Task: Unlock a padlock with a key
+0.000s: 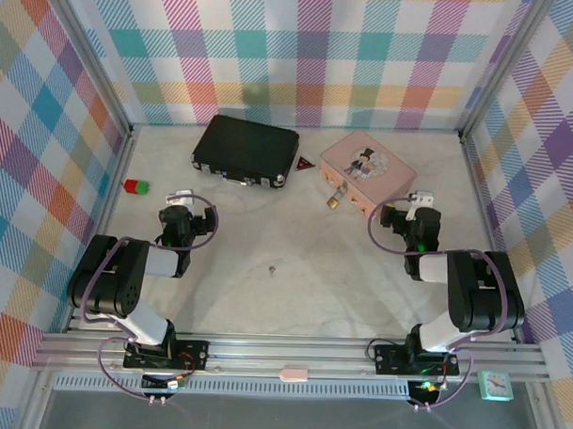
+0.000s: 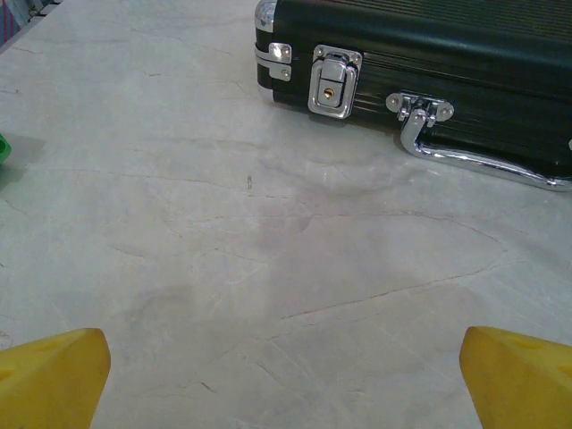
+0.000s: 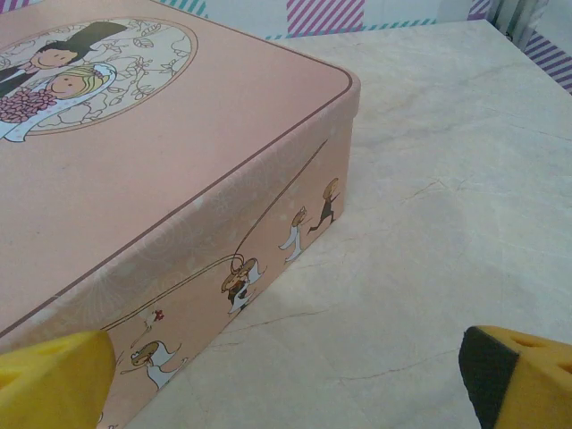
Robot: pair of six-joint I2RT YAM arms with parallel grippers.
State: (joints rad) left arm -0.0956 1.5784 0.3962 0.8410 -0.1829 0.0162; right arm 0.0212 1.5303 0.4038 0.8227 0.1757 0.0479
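- Sitting at the near-left edge of the pink box (image 1: 368,166), the padlock (image 1: 334,195) shows brass with a pale shackle. Whether it touches the box or lies just beside it, cannot tell.
- Noted the key (image 1: 272,268): a tiny grey speck on the bare table (image 1: 293,309), nearer than the padlock and to its left, well apart from it, between the two arms.
- Noted the right claw (image 1: 416,202): just right of the pink box's near corner, jaws spread wide, nothing between them. In its wrist view the box wall is close to one yellow fingertip (image 3: 54,375).
- Noted the left claw (image 1: 181,198): on the left part of the table, jaws wide apart, holding nothing, facing the black case (image 2: 429,63).
- Black case lies left of the pink box, with a small red triangle (image 1: 303,163) between them.
- Red-and-green block (image 1: 135,186) sits left of the left claw.
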